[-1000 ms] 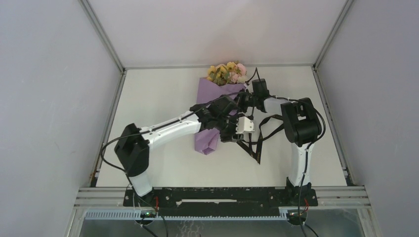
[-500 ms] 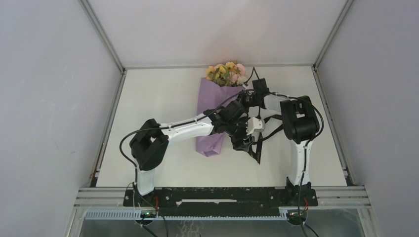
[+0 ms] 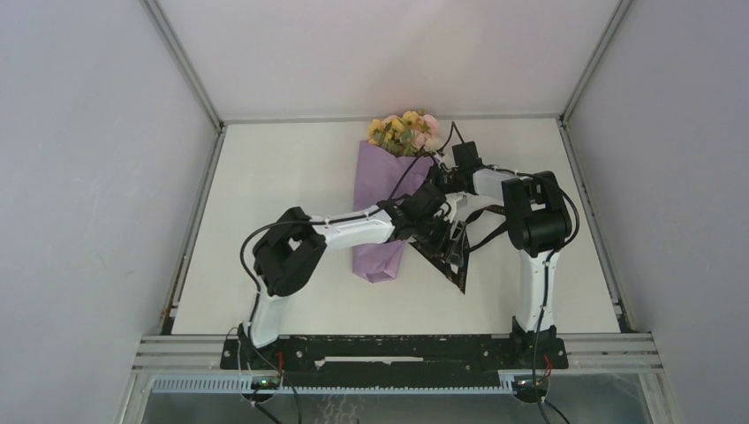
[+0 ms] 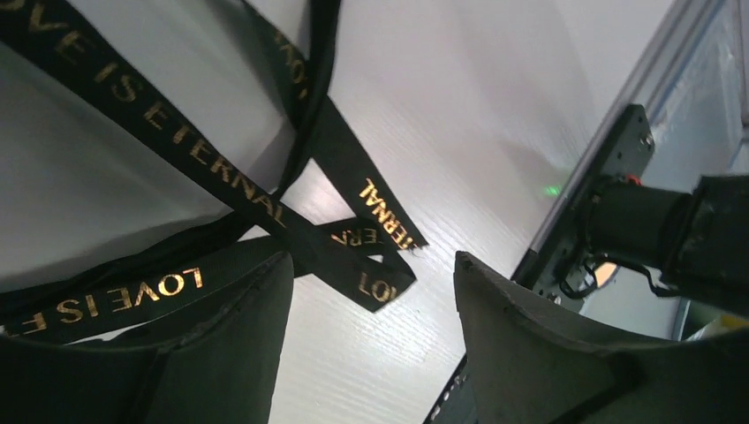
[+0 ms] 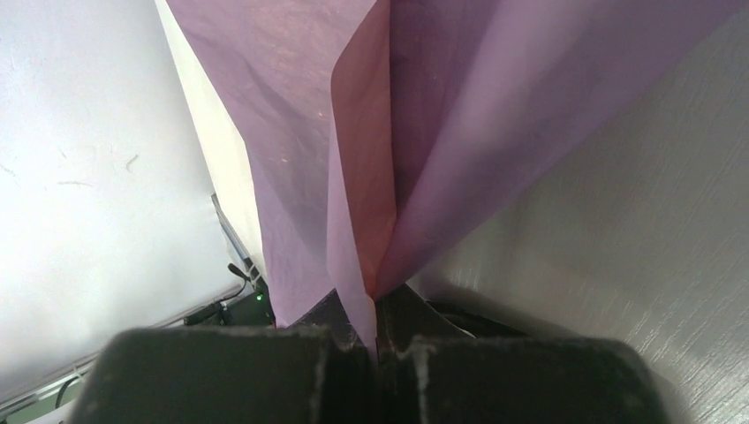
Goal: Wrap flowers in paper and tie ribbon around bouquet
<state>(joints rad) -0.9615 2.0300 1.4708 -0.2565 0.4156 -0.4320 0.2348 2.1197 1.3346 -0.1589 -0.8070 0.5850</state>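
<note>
Flowers [image 3: 406,131] sit in the wide far end of the lilac paper [image 3: 378,177]. The paper is rolled into a cone around them. You can see yellow, pink and cream blooms poking out of the top, but the stems are hidden inside. Together they make the bouquet [image 3: 382,258]. It lies flat on the white table [image 3: 283,177], with its thin end toward the arm bases.

Your right claw [image 3: 439,181] is at the right side of the bouquet, near the wide end. It is clenched on the paper. In the right wrist view, a fold of the sheet runs down between the black fingers [image 5: 265,371] and is pinched there. The fold is lilac on the outside and pink on the inside.

Your left arm [image 3: 353,228] reaches across the middle of the bouquet. Your left claw [image 3: 442,243] ends up just right of the bouquet, low over the table. It is let go: in the left wrist view the two fingers stand apart and nothing is between them.

The black ribbon [image 4: 203,168] lies on the table just right of the bouquet, under and past the left claw. Its bands cross over each other, and you can read the gold words LOVE IS ETERNAL. The ribbon looks close to the fingers, but you cannot tell if it touches them. You also cannot tell if any part of it goes around the bouquet.
</note>
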